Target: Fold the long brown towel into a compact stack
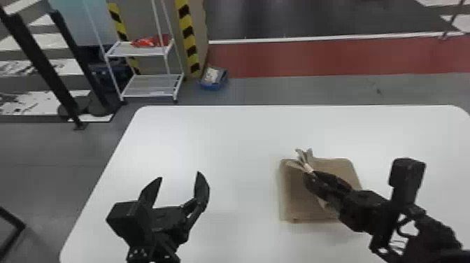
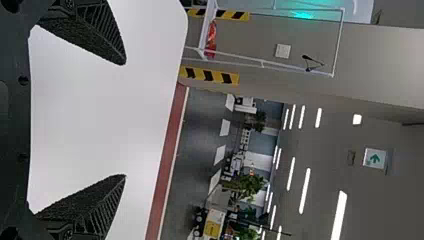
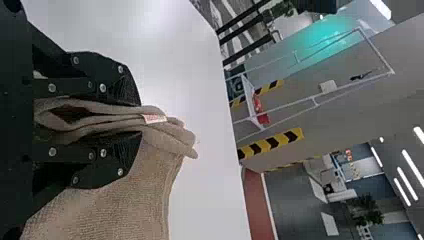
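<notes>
In the head view the brown towel (image 1: 297, 199) lies folded into a rough rectangle on the right half of the white table. My right gripper (image 1: 309, 176) is over it, shut on bunched layers of its cloth, whose ends stick up past the fingertips. My left gripper (image 1: 180, 178) stands open at the left, apart from the towel. In the left wrist view the left gripper (image 2: 125, 120) has nothing between its fingers. The right wrist view has the right gripper (image 3: 137, 120) pinching several layers of the towel (image 3: 120, 205), a small white tag showing at the pinch.
The white table (image 1: 223, 140) has its left edge beyond the left gripper and its far edge behind the towel. A white shelf rack (image 1: 150, 85) and a blue box (image 1: 214, 78) stand on the floor past the table.
</notes>
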You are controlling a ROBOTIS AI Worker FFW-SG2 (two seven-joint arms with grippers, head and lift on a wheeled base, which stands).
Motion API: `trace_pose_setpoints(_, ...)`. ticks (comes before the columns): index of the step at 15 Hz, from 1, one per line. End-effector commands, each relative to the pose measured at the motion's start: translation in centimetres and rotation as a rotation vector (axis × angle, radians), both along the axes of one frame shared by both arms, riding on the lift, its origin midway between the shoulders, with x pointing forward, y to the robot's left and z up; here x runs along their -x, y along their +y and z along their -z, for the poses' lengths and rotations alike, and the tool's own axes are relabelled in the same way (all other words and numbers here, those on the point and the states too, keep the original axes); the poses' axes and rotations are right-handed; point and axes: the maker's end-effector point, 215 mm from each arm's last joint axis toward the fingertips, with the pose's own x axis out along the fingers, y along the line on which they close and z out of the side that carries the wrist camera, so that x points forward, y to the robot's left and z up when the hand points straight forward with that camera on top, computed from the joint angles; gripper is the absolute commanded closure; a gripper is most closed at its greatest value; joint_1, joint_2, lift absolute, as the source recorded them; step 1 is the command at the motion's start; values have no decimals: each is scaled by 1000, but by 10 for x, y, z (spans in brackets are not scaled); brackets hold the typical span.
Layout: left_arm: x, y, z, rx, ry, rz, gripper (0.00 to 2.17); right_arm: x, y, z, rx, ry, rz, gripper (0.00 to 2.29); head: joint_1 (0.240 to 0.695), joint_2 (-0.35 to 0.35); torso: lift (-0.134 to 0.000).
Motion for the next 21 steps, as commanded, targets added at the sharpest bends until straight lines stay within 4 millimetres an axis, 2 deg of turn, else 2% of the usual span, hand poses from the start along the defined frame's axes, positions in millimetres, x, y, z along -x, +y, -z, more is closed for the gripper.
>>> trace_pose_setpoints(1, 0, -1, 1, 0, 2, 2, 66, -5, -6, -39, -102, -129, 22, 36, 695, 137, -91)
trace_pose_setpoints(2, -1, -2, 0, 1, -1, 2, 66, -7, -15, -49, -128, -159, 40, 66, 695, 140, -91)
trace_pose_setpoints(3, -1, -2, 1, 1, 0, 4, 66, -8, -20, -50, -129, -164, 48, 66, 695, 136, -91)
trace_pose_setpoints(4, -1, -3, 1, 2, 0, 5, 66, -10, -26, -48, -122, -160, 60, 83, 695, 128, -91)
trace_pose_setpoints(5, -1, -3, 1, 2, 0, 5, 66, -14, -32, -43, -95, -153, 75, 218, 695, 119, -91)
trace_pose_setpoints(6, -1, -4, 2, 3, 3, 10, 66, -18, -37, -31, -47, -137, 88, 572, 695, 110, -91)
trace_pose_setpoints(8, -1, -5, 1, 3, 1, 11, 70, -23, -36, -3, 27, -71, 86, 1619, 695, 89, -91)
trace_pose_setpoints(9, -1, -6, 2, 3, 3, 13, 70, -25, -33, 6, 63, -58, 84, 1899, 695, 85, -91)
trace_pose_setpoints(10, -2, -5, 2, 3, 1, 11, 70, -26, -32, 22, 102, -26, 85, 2017, 695, 84, -91)
trace_pose_setpoints(12, -7, -8, 1, 4, -3, 21, 70, -22, -24, 45, 157, 18, 58, 2017, 695, 84, -91)
trace_pose_setpoints(14, -11, -11, 2, 4, -4, 30, 76, -19, -10, 58, 177, 40, 25, 2017, 695, 94, -91)
trace_pose_setpoints(17, -12, -13, 2, 6, -3, 33, 76, -8, 28, 57, 154, 36, -61, 2017, 695, 108, -91)
trace_pose_setpoints(19, -12, -12, 2, 5, -3, 34, 76, 1, 42, 53, 137, 31, -102, 2017, 695, 140, -91)
trace_pose_setpoints(21, -13, -12, 3, 11, -3, 33, 76, 11, 50, 57, 129, 52, -135, 2017, 695, 161, -91)
